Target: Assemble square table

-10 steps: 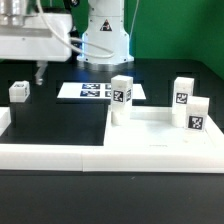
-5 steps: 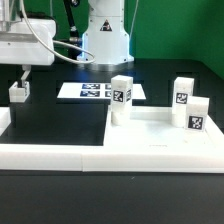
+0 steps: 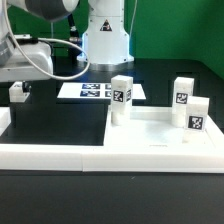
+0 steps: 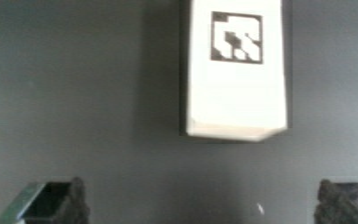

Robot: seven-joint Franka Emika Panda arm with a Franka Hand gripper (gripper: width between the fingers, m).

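One loose leg lying on black table at exterior view's left, gripper poised above, fingers spread wide, empty. Best centred over leg before descending and closing.

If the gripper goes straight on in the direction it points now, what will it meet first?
Most likely the bare black table, just short of the leg: in the wrist view the leg sits ahead of the open gripper, beyond the fingertips. In the exterior view this leg is just below the arm. Depth is unclear.
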